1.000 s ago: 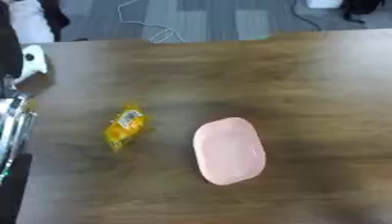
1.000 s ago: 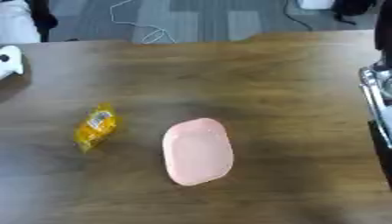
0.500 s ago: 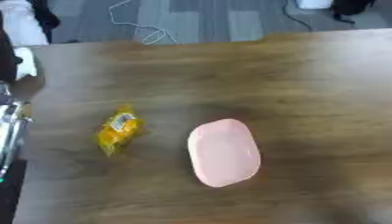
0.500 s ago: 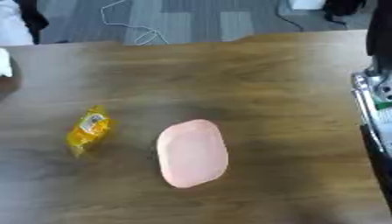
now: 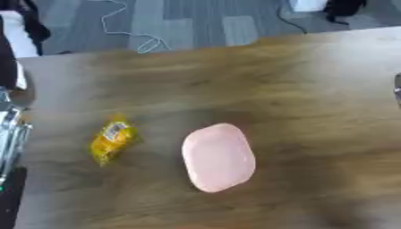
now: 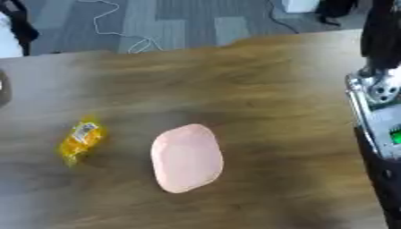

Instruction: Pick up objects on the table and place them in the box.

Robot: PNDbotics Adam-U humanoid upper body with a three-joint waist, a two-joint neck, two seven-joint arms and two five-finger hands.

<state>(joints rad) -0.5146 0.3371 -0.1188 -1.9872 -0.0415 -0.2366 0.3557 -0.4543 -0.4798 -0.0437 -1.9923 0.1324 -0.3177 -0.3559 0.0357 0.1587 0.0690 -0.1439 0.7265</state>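
Packet and pink dish lie unmoved mid-desk; only camera has shifted. Arms at side edges, robot hand state cannot be told. No pick begun; no box visible.

A pale pink, plain rounded-square plastic dish lies at centre frame. Left of it, a bright yellow crinkled packet carries a small white label patch. The brown wood-grain bench is streaked darker. At the top, grey striped carpet floor bears a white looped cable.
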